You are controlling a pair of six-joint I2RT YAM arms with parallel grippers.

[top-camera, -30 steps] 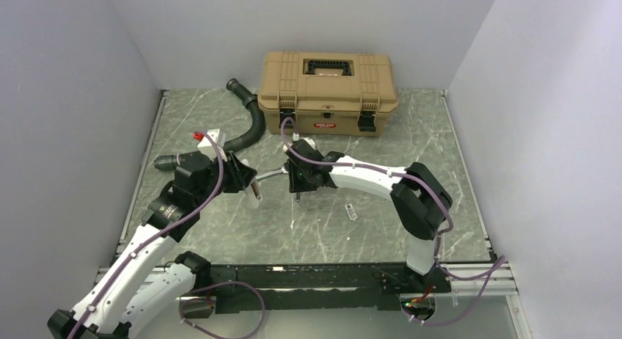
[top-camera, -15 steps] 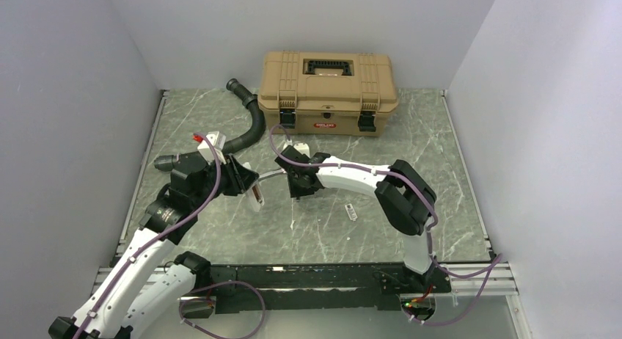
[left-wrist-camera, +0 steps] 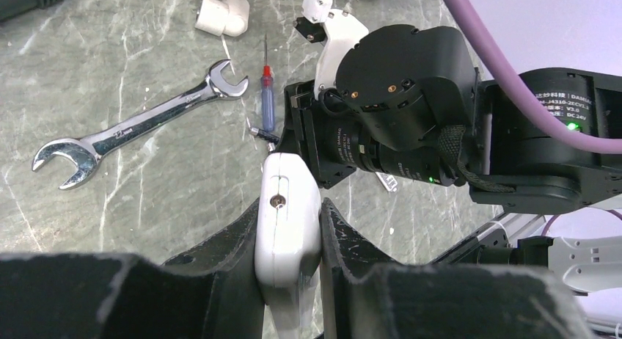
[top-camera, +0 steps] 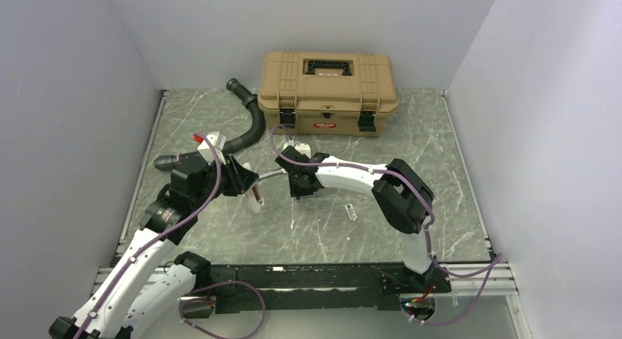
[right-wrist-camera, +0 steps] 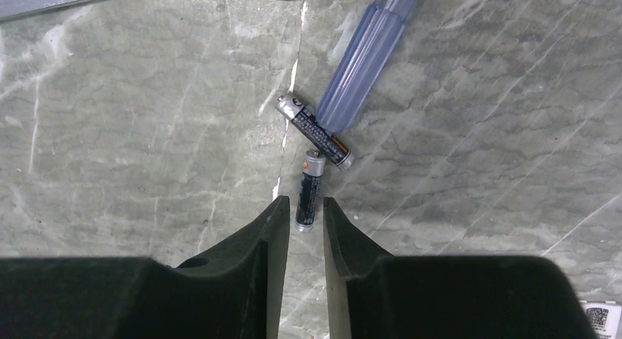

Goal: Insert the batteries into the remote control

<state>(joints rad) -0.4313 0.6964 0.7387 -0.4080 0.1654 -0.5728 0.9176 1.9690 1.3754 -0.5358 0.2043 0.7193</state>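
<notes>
My left gripper [left-wrist-camera: 290, 210] is shut on the remote control [left-wrist-camera: 287, 229], a slim white handset held edge-on above the table, with a small screw on its upturned side. From above, the remote control [top-camera: 254, 195] hangs off the left gripper [top-camera: 248, 185]. Two black batteries lie on the marble. One battery [right-wrist-camera: 309, 188] has its near end between the tips of my right gripper [right-wrist-camera: 303, 205], whose jaws stand narrowly open with a sliver of gap on each side. The other battery [right-wrist-camera: 315, 130] lies slantwise just beyond it, touching a blue screwdriver [right-wrist-camera: 363, 60]. The right gripper [top-camera: 298, 186] points down beside the remote.
A steel wrench [left-wrist-camera: 139, 122] lies left of the screwdriver [left-wrist-camera: 268, 108], with a stubby white cylinder piece [left-wrist-camera: 224, 15] beyond it. A tan toolbox [top-camera: 328, 82] stands at the back, a black hose [top-camera: 249, 122] to its left. The remote's small battery cover [top-camera: 351, 212] lies right of the grippers.
The right arm's elbow has swung left and its wrist has shifted slightly left over the batteries. The left arm still holds the remote in the same place.
</notes>
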